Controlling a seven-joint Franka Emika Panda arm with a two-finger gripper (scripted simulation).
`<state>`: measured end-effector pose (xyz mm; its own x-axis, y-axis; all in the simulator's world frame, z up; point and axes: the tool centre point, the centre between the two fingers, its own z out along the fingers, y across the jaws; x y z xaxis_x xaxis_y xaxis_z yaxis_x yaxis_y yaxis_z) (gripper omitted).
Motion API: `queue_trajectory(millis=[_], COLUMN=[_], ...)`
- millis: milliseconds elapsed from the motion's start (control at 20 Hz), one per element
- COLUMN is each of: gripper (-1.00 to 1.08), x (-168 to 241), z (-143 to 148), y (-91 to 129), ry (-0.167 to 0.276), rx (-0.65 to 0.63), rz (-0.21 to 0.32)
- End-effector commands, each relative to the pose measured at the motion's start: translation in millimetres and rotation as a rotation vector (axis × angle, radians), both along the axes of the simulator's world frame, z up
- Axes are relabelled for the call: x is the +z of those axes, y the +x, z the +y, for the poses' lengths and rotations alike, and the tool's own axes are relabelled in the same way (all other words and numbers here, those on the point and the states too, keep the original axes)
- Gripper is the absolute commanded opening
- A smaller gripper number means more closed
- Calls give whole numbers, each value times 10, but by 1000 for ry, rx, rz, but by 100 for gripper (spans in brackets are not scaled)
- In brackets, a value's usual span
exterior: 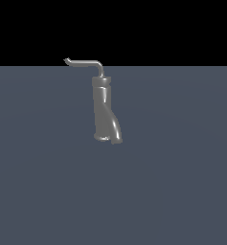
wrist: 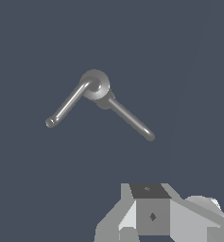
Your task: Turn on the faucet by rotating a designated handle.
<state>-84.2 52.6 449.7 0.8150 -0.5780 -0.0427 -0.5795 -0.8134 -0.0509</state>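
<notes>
Standing upright, faucet; handle pointing exterior view's left; tool aperture unclear.

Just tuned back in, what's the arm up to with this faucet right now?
Nothing is being handled yet. The faucet stands alone on the grey floor in the exterior view, its thin handle reaching toward that view's left from the top; the arm is out of that frame. The wrist view looks down on the faucet, with the gripper apart from the handle and touching nothing. Whether its jaws are open cannot be told.
</notes>
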Motion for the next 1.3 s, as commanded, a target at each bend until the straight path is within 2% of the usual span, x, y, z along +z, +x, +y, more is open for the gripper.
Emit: queue_trajectory(millis=[0,800,1250], gripper=[-100,-100,-100], x=[-86,-796,-1236], z=[59,488,732], y=[152,1027,1388], ry=[2,-22,-49], rx=[-60,-433,-613], rz=[5,29,26])
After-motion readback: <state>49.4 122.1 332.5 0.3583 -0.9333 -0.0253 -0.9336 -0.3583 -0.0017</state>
